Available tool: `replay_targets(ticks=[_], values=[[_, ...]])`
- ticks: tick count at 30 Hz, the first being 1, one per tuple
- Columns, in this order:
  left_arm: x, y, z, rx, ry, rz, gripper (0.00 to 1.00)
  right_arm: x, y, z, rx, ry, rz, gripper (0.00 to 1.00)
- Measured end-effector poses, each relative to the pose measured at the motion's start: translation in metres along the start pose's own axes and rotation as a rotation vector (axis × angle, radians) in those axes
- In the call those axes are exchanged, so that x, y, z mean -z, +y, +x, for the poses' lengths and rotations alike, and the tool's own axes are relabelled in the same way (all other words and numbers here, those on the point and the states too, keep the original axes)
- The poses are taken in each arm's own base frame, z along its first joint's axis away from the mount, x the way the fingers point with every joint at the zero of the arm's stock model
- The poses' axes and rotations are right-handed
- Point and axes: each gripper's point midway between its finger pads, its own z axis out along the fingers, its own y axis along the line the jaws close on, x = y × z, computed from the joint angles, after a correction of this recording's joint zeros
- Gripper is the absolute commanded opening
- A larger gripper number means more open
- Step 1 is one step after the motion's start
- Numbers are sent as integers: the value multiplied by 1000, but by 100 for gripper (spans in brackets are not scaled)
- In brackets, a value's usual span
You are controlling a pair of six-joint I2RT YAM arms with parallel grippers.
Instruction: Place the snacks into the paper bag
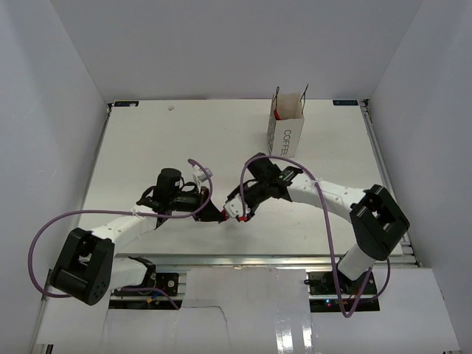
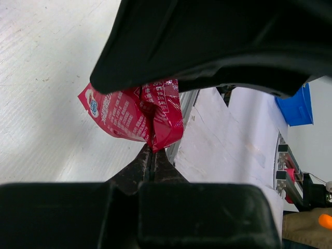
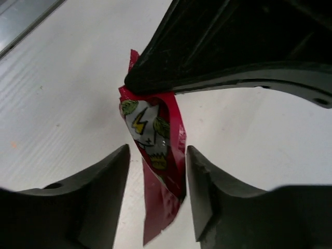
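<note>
Pink-red snack (image 2: 129,111) — pinched by left gripper (image 2: 153,155) | right gripper (image 3: 158,155) fingers flank it, grip unclear | paper bag (image 1: 286,136) well apart

Bench (image 1: 147,140): far-left and middle surface bare, open to passage.
Paper bag (image 1: 286,131), far right of centre: upright, mouth facing up, air above it open.
Near centre: left claw (image 1: 221,215) and right claw (image 1: 242,212) meet tip to tip around a pink-red snack (image 3: 155,155), leaving scant room between.
Right arm (image 1: 324,193): lies across the approach from the near right.
Purple cable (image 1: 195,164): arches over the left claw.
Walls (image 1: 59,88): close three sides.
</note>
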Motion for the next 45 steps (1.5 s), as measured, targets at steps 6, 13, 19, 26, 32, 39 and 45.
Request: replay_targets(ticks=[6,13,19,26,32,39,45], values=[[1,0,2,19,4,-16,34,-13,6,3,-21,14,-47,14],[15,-5,-35,-79,-124,-129,76,1,1,-2,-39,26,-28,8],[46,-32,-105,-281,-331,-247,98,57,-24,16,-299,49,131,8],[81,-46,-125,-365,-492,-366,98,214,-144,70,-771,143,814,8],[91,-36,-105,-331,-530,-432,98,315,-183,70,-973,96,1379,8],[97,-33,-100,-305,-547,-459,98,354,-198,90,-1048,80,1656,8],[95,-27,-90,-276,-547,-462,98,345,-194,139,-1068,200,1704,18]])
